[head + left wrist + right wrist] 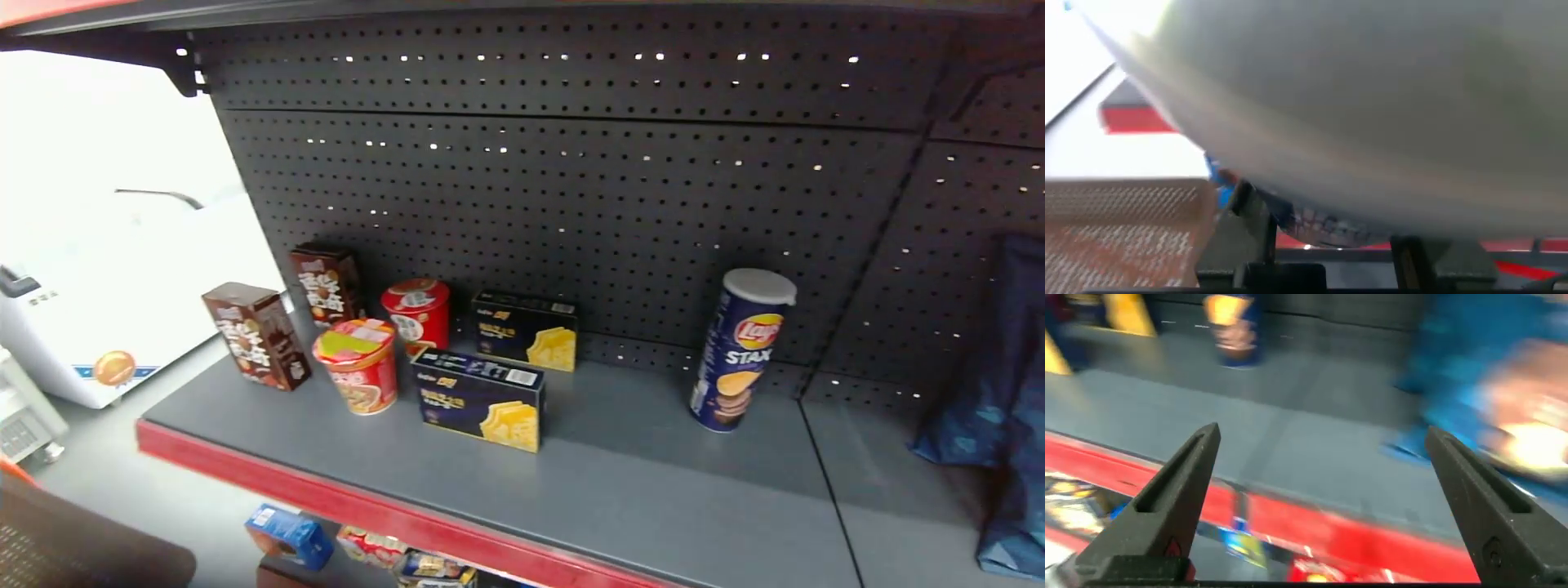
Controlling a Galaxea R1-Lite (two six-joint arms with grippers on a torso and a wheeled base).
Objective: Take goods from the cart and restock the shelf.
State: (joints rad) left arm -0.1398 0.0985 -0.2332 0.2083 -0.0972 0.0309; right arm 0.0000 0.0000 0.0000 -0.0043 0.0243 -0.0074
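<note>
On the grey shelf (pixel 620 482) stand two brown boxes (pixel 257 335), two red cups (pixel 359 363), two dark blue boxes (pixel 482 398) and a tall blue chip can (pixel 739 349). My right gripper (pixel 1323 437) hovers open, nothing between its fingers, in front of the shelf's red front edge (pixel 1388 535). Beyond it are the chip can (pixel 1233 331) and a blue bag (pixel 1486 384). In the left wrist view a large pale rounded thing (pixel 1372 106) sits very close to the camera and hides most else.
Blue bags (pixel 1000 392) lean at the shelf's right end. A black pegboard (pixel 571 188) backs the shelf. More goods (pixel 290 535) lie on the level below. A brown mesh surface (pixel 1127 233) is beside the left arm. Bare shelf lies between the boxes and the can.
</note>
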